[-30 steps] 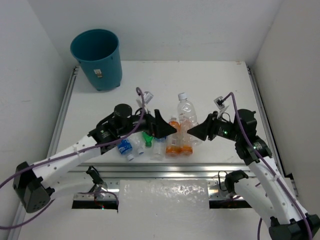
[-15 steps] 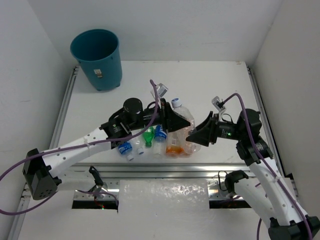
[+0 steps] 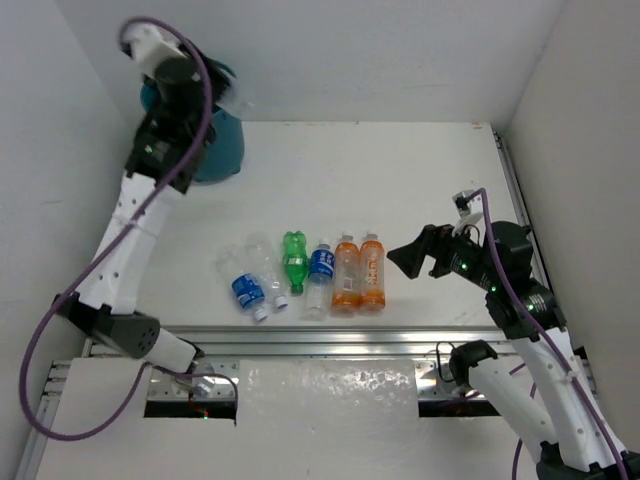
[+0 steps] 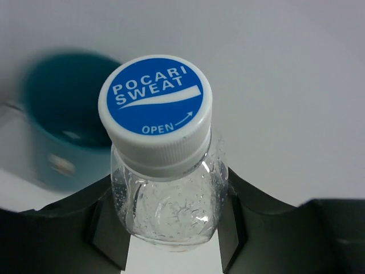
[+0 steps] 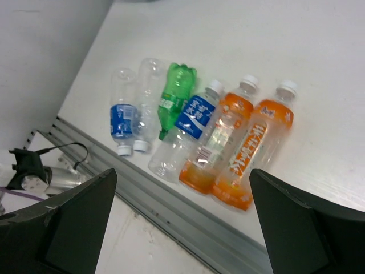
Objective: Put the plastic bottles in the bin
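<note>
The left gripper (image 4: 168, 228) squeezed a clear bottle (image 4: 165, 200) by the far-left bin (image 4: 57, 114). Next, I think, it had to get over the hole and let go. The right gripper (image 3: 405, 258) hung wide open.

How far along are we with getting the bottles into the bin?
Done: no bottle can be seen in the bin, though its inside is mostly hidden or blurred. In hand: the left gripper is shut on a clear blue-capped bottle, raised at the bin's rim. Left: six bottles lie in a row on the table; the right gripper is open and empty above them.
</note>
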Motion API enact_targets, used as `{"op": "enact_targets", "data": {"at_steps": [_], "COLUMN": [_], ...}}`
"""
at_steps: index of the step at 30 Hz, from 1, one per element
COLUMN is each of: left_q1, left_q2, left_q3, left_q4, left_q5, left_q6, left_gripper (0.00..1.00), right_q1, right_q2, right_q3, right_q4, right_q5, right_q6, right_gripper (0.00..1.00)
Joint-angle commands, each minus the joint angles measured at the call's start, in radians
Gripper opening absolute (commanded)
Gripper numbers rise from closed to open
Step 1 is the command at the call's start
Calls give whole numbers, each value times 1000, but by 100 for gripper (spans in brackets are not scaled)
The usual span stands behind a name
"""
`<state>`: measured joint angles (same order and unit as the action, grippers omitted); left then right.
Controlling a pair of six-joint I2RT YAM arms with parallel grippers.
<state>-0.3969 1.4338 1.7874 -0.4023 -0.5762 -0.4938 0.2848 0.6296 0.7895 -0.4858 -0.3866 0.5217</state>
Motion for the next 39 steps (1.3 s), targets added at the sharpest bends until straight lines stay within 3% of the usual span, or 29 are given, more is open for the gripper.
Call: {"op": "enact_targets", "data": {"at_steps": [1, 3, 4, 5, 8, 10, 13, 14, 16, 18, 20, 25, 26, 29, 30, 33, 36, 39], "left_q1": [150, 240, 260, 282, 322, 340, 360, 359, 359, 359, 359, 342, 313, 225, 204, 164, 135, 128], "left_q2": [127, 241, 270, 346, 577, 644, 709, 727, 770, 771, 745, 584, 547, 345, 285, 65, -175, -306], "left_q3": [256, 314, 323, 340, 565, 560, 567, 589, 660, 679, 681, 669, 649, 468, 346, 107, -162, -365], "left_q4": [-25, 79, 264, 340, 385, 478, 499, 497, 471, 470, 474, 355, 329, 234, 180, 39, 40, 22], "left_q5": [-281, -277, -258, -257, -225, -193, -120, -94, -85, -94, -68, -11, -11, -16, -23, 44, 223, 323], "left_q6": [141, 246, 303, 422, 545, 555, 526, 532, 532, 526, 525, 445, 416, 345, 306, 89, -35, -83], "left_gripper": [0, 0, 0, 4, 8, 13, 32, 45, 56, 81, 98, 100, 100, 100, 100, 100, 100, 100], "right_q1": [5, 5, 4, 5, 5, 5, 5, 5, 4, 5, 5, 5, 5, 25, 33, 105, 164, 189], "right_q2": [-5, -25, -31, -34, -41, -50, -62, -65, -70, -64, -38, 109, 201, 417, 465, 617, 709, 781], "right_q3": [14, -8, -15, -18, -16, -21, -45, -55, -82, -108, -125, -179, -171, -89, -63, 54, 82, 71], "right_q4": [-77, -65, -59, -63, -94, -105, -105, -106, -120, -120, -106, 16, 35, 58, 59, 11, 7, 21], "right_q5": [72, 39, 11, 0, -6, -5, -14, 0, 18, 34, 29, 32, 47, 150, 176, 339, 388, 417], "right_q6": [-14, 3, 4, 4, -3, -3, -9, -17, -22, -23, -17, 56, 84, 115, 123, 132, 146, 149], "right_gripper": [99, 99, 99, 99, 99, 99, 99, 99, 99, 99, 99, 99, 99, 98, 97, 93, 90, 88]}}
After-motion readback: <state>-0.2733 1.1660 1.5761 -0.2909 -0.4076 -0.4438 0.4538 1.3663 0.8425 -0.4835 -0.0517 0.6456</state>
